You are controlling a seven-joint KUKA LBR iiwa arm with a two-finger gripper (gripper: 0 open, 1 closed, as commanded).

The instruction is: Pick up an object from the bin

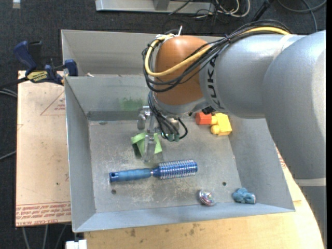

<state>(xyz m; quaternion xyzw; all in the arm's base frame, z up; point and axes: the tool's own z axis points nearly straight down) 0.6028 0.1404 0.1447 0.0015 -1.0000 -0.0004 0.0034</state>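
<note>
My gripper [151, 150] hangs low over the middle of the bin, under the arm's orange cover. Its tip is down at a small light-green folded piece [139, 141] that lies on the bin floor, and it touches or overlaps the right side of that piece. Just in front of the gripper lies a blue hairbrush [155, 171], handle to the left and bristle head to the right.
An orange and yellow block [216, 122] sits at the right, close under the arm. A small silver round thing [207, 197] and a small blue figure [243, 196] lie near the front right corner. The arm covers the bin's right side.
</note>
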